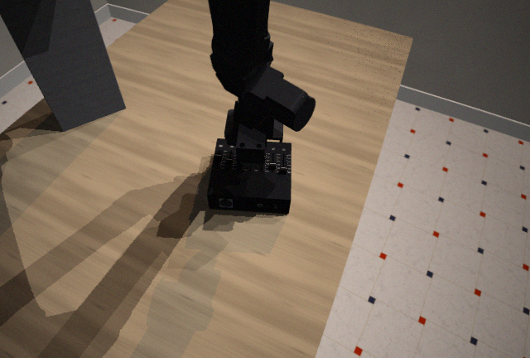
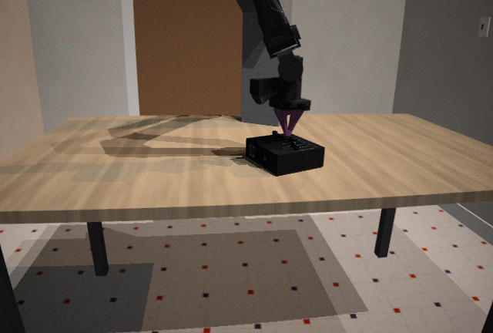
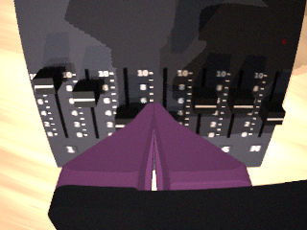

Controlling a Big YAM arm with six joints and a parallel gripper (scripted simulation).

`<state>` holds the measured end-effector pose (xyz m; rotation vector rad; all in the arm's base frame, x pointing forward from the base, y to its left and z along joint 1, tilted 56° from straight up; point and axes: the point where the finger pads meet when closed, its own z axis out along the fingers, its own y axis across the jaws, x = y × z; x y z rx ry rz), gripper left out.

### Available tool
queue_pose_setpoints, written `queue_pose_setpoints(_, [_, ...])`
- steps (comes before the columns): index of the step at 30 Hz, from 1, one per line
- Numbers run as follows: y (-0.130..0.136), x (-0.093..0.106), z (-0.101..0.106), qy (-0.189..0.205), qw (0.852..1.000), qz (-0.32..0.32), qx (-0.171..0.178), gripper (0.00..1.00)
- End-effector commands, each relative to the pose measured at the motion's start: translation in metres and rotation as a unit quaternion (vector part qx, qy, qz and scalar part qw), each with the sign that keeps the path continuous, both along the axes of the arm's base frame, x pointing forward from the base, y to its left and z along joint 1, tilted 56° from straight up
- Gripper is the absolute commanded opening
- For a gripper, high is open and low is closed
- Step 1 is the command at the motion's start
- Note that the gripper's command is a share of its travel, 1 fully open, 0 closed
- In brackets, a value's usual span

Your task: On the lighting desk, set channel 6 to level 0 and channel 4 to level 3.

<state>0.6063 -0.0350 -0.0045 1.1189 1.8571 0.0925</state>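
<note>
The black lighting desk [image 1: 250,178] stands upright on the wooden table; it also shows in the exterior view [image 2: 284,155]. In the wrist view its top [image 3: 160,71] shows a row of faders with black caps and white scale marks. My gripper [image 3: 153,113] has purple fingers, shut into one point with nothing between them. The tip rests on the fader row near the middle, beside a dark cap [image 3: 129,113]. In the exterior view the fingers [image 2: 288,132] touch the desk top. In the top view the wrist [image 1: 257,131] hides the middle faders.
A grey arm base [image 1: 64,45] stands at the table's back left. The table's right edge [image 1: 372,174] runs beside a tiled floor. Several fader caps [image 3: 218,99] stand to the right of the fingertip, others [image 3: 48,86] to the left.
</note>
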Motion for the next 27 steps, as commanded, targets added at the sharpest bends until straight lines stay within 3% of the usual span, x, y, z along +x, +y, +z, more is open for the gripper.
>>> queue_pose_setpoints(1, [0.014,-0.018,0.009,0.003,1.000,0.005,0.004,0.00])
queue_pose_setpoints(6, [0.017,-0.025,0.013,0.003,1.000,0.005,0.004,0.00])
queue_pose_setpoints(7, [0.003,-0.027,0.015,0.003,1.000,-0.008,0.004,0.00])
queue_pose_setpoints(12, [0.017,-0.031,0.018,0.003,1.000,0.002,0.004,0.00])
queue_pose_setpoints(15, [0.015,-0.032,0.009,0.010,1.000,0.001,0.004,0.00])
queue_pose_setpoints(25, [0.015,-0.032,0.009,0.010,1.000,0.001,0.003,0.00])
queue_pose_setpoints(27, [0.022,-0.033,0.000,0.010,1.000,0.005,0.003,0.00])
